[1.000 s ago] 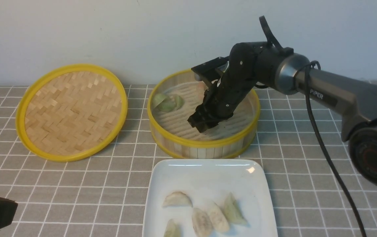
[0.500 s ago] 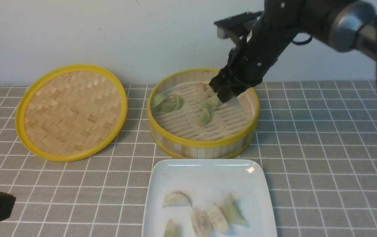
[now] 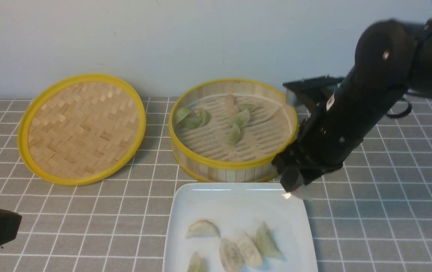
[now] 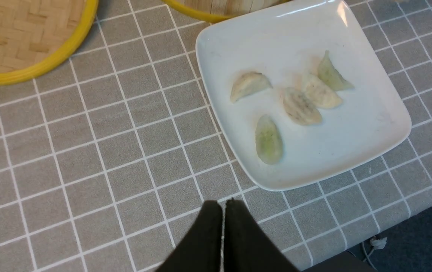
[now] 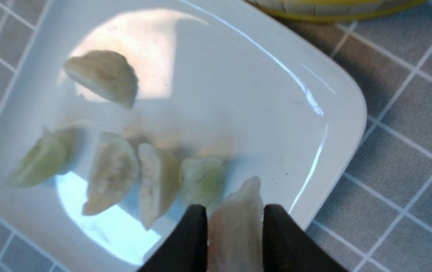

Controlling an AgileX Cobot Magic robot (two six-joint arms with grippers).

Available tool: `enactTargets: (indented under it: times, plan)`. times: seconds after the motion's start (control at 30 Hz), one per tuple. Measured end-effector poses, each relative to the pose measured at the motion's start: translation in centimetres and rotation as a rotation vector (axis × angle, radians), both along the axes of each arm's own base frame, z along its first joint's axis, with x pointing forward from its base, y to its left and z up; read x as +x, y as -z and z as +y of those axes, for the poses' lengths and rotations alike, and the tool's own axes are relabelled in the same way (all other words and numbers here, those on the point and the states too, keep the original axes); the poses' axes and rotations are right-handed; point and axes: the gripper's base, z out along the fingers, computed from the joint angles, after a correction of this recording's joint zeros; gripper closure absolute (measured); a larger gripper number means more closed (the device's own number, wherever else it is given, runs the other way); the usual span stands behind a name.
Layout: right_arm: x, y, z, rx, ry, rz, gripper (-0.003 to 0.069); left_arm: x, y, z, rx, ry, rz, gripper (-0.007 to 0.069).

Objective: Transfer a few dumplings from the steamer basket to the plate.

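1 pale dumpling [image 5: 235, 226] pinched between right gripper [image 5: 235, 208] jaws, above the plate [image 5: 238, 94] corner; left gripper [image 4: 223, 203] jaws together.

Looks like a robot lab set-up: a table [image 3: 389, 226] covered in grey, white-gridded cloth [image 4: 87, 151] stands against a plain pale wall [image 3: 125, 37], with a black robot arm [image 3: 371, 94] above it.

White plate [image 3: 238, 204], grey checked tablecloth [image 3: 87, 211]
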Motion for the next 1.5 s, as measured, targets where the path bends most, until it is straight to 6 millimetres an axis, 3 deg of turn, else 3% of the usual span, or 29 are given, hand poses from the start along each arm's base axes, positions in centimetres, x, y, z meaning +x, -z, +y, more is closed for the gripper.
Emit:
enactTargets:
  times: [0.17, 0.37, 0.5, 0.57, 0.63, 0.73, 0.8, 0.83, 0.93, 1.07, 1.1, 1.13, 1.2, 1.23, 1.3, 1.5]
  plan:
    - [0.9, 3.8, 0.5, -0.017, 0.023, 0.009, 0.0459, 0.1, -0.1, -0.1, -0.009, -0.001, -0.014, 0.0629]
    - [1.3, 5.1, 0.6, -0.023, 0.031, 0.015, 0.0232, 0.1, -0.1, -0.1, -0.01, 0.0, -0.021, 0.0629]
    - [1.4, 4.3, 0.7, -0.028, 0.017, 0.016, 0.0173, 0.2, -0.2, -0.1, -0.015, -0.001, -0.031, 0.0629]
    - [1.2, 1.9, 0.4, -0.031, -0.003, -0.02, 0.0218, 0.3, -0.3, -0.1, -0.023, -0.002, -0.045, 0.0629]
    - [0.5, -0.6, 0.1, -0.016, -0.01, -0.066, 0.0309, 0.4, -0.4, -0.2, -0.03, -0.003, -0.058, 0.0629]
    - [-2.3, -6.4, -1.2, 0.03, -0.022, -0.169, 0.0547, 0.7, -0.6, -0.3, -0.048, -0.006, -0.09, 0.0629]
    - [-3.5, -8.4, -1.7, 0.048, -0.025, -0.207, 0.0589, 0.9, -0.8, -0.4, -0.056, -0.007, -0.105, 0.0629]
    - [-5.5, -11.2, -2.6, 0.081, -0.027, -0.277, 0.0634, 1.0, -0.9, -0.5, -0.067, -0.008, -0.124, 0.0629]
    - [-10.5, -16.5, -5.1, 0.159, -0.016, -0.486, 0.0666, 1.7, -1.2, -0.8, -0.093, -0.013, -0.172, 0.0629]
    - [-15.1, -19.2, -7.6, 0.222, 0.005, -0.676, 0.0671, 2.3, -1.6, -1.1, -0.119, -0.017, -0.217, 0.0629]
    - [-17.7, -19.8, -8.9, 0.255, 0.022, -0.776, 0.0671, 2.6, -1.7, -1.2, -0.128, -0.019, -0.232, 0.0629]
    - [-18.3, -19.8, -9.2, 0.264, 0.026, -0.799, 0.0671, 2.8, -1.7, -1.3, -0.13, -0.019, -0.236, 0.0629]
    - [-22.3, -19.1, -11.3, 0.33, 0.056, -0.954, 0.0671, 3.6, -1.6, -1.7, -0.137, -0.022, -0.248, 0.0629]
    - [-22.6, -19.3, -11.4, 0.34, 0.059, -0.975, 0.0671, 3.6, -1.6, -1.8, -0.137, -0.022, -0.248, 0.0629]
    - [-25.3, -17.8, -12.9, 0.396, 0.088, -1.101, 0.0671, 4.5, -1.3, -2.2, -0.131, -0.023, -0.24, 0.0629]
    - [-29.3, -13.1, -15.1, 0.547, 0.183, -1.296, 0.0672, 6.5, -0.2, -3.2, -0.101, -0.021, -0.191, 0.0629]
